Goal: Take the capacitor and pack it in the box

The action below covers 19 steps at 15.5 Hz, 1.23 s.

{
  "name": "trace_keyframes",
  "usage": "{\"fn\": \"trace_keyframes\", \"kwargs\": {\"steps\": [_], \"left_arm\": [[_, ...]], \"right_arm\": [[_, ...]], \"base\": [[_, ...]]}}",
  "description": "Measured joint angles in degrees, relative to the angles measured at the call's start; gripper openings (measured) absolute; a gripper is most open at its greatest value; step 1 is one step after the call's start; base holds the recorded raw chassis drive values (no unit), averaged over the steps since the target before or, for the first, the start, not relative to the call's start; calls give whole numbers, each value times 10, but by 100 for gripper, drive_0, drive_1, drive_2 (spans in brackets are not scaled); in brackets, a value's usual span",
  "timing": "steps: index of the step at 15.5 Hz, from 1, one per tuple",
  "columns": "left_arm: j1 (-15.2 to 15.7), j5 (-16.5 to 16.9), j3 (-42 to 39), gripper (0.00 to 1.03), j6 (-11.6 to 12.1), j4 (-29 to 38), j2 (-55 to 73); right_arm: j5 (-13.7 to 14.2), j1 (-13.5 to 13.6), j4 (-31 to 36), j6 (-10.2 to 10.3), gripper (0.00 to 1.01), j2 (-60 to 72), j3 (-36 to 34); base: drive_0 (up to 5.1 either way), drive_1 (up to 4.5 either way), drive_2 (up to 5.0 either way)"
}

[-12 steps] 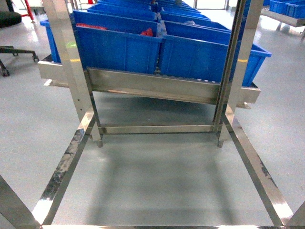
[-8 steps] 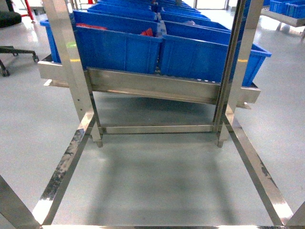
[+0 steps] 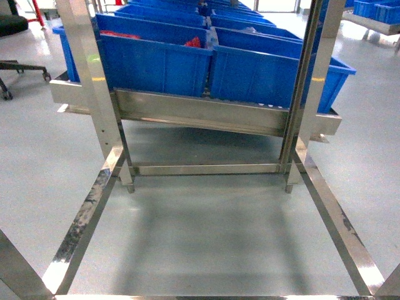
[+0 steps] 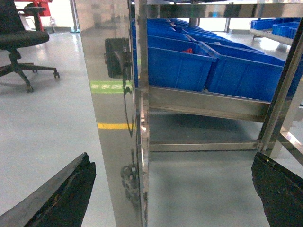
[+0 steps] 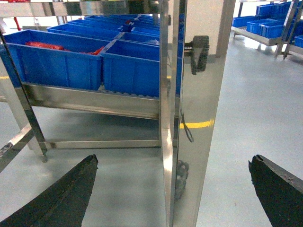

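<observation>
Steel rack [image 3: 206, 115], far shelf tilted, carrying rows of blue bins [image 3: 156, 59]; red parts show in one left bin [image 4: 188, 50]. Bare grey floor [image 3: 212, 237] inside the near frame. Left gripper [image 4: 170, 189] jaws wide apart, facing the left upright [image 4: 118, 118]; right gripper [image 5: 173, 189] the same at the right upright [image 5: 189, 118]. Pink box and capacitor not visible anywhere. Office chair [image 4: 21, 38] far left

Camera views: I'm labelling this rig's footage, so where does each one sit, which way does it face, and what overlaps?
Head: high on the robot, slanting down at the blue bins on the steel rack; no arm shows.
Left wrist: low, facing the rack's left upright; left gripper fingertips spread at the bottom corners.
Right wrist: low, facing the right upright; right gripper fingertips likewise.
Shared: all three show the bins and rack.
</observation>
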Motion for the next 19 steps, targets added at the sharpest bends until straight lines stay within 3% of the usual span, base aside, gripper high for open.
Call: {"fn": "trace_keyframes", "kwargs": {"steps": [19], "left_arm": [[0,0,0,98,0,0,0]], "right_arm": [[0,0,0,0,98,0,0]], "base": [[0,0,0]]}}
